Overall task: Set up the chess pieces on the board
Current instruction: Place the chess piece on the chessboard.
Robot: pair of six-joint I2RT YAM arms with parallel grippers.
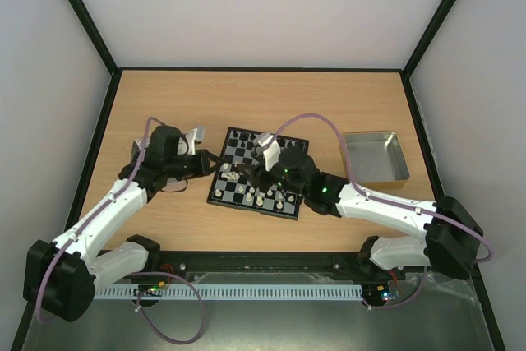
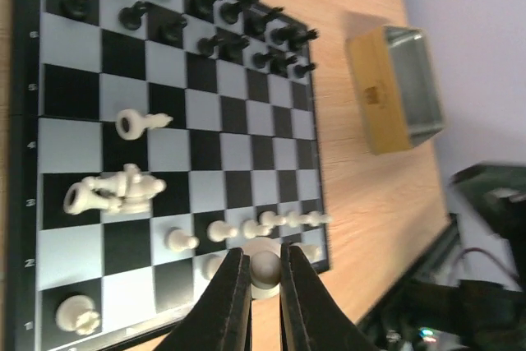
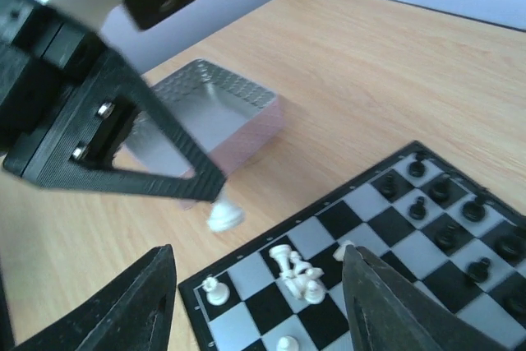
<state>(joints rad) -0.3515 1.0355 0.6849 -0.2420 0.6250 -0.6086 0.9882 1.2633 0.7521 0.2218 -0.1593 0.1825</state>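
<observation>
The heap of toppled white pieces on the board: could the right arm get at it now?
Probably yes: the right gripper hangs open over the heap, nothing between them, and the left gripper, shut on a white piece, is off at the board edge.

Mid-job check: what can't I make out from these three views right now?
Top view: the right arm covers the middle of the board; the chess pieces that show are too small to name.
Left wrist view: the left tool grips a white piece, hiding its sides; kind unclear.
Right wrist view: that piece is blurred; the frame edges cut off the board.
</observation>
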